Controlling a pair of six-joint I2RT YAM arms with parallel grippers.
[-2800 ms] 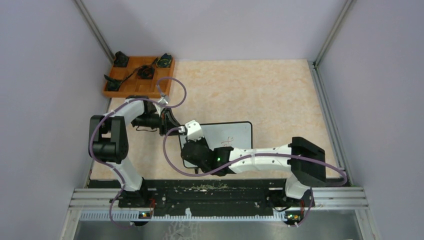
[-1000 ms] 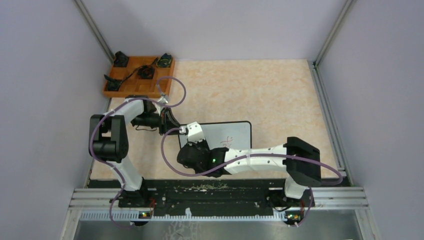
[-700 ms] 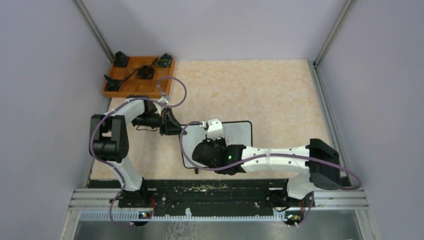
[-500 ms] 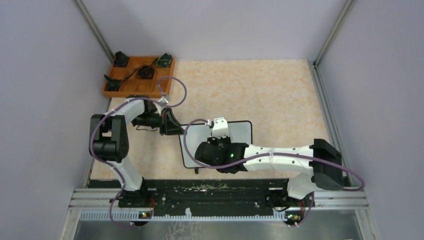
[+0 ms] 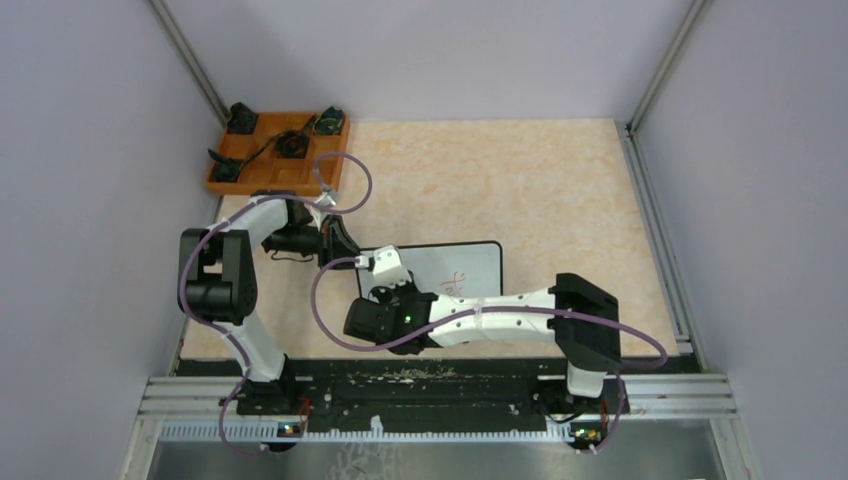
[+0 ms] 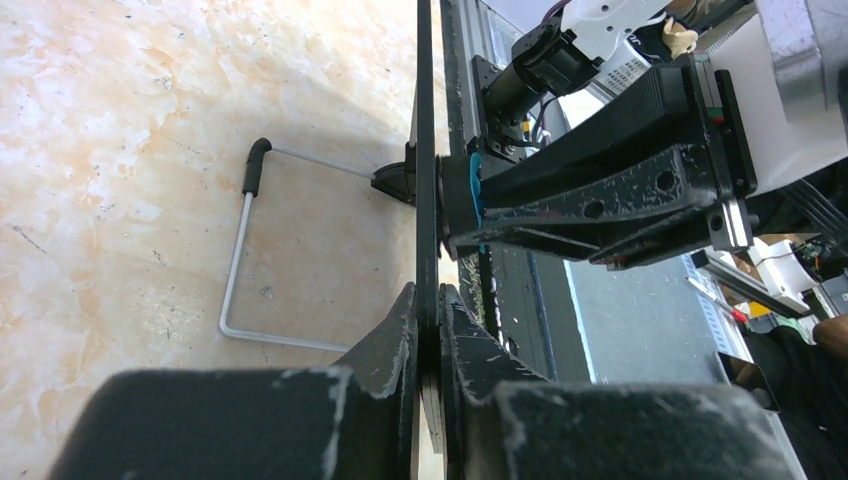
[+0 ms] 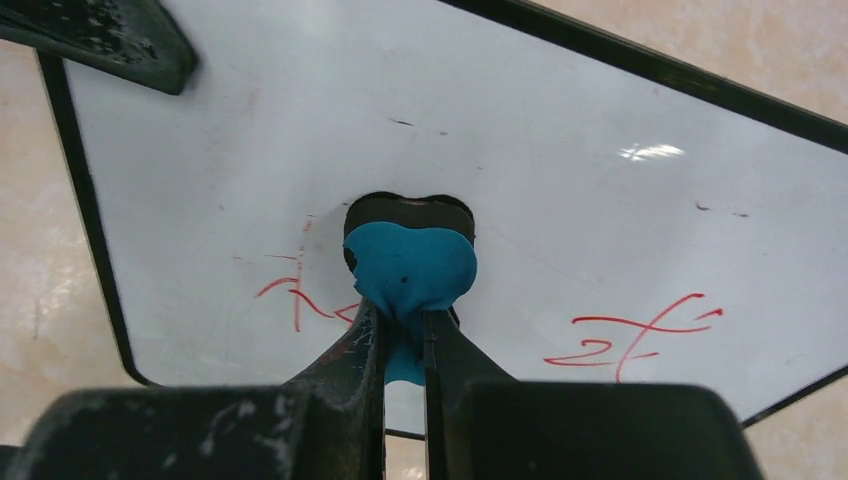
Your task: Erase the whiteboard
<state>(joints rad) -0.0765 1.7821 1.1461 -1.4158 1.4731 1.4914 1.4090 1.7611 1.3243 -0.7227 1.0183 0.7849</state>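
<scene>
The whiteboard [image 5: 474, 264] stands propped on the table, seen edge-on in the left wrist view [image 6: 427, 190]. My left gripper [image 6: 430, 302] is shut on its left edge [image 5: 347, 251]. My right gripper [image 7: 404, 318] is shut on a blue eraser [image 7: 412, 264], whose black pad presses against the white face [image 7: 560, 150]. Red strokes [image 7: 640, 334] remain right of the eraser, and fainter ones [image 7: 296, 296] lie to its left. From above, the right wrist [image 5: 384, 300] covers the board's left part. The eraser also shows as a blue sliver [image 6: 474, 178] against the board.
An orange compartment tray [image 5: 262, 176] with small black parts sits at the far left corner. A bent wire foot [image 6: 236, 268] props the board from behind. The black rail [image 5: 440, 384] runs along the near edge, and grey walls close in both sides.
My right arm swept the eraser rightward across the board, then came back to the board's left part. The left gripper and the board stayed put.
</scene>
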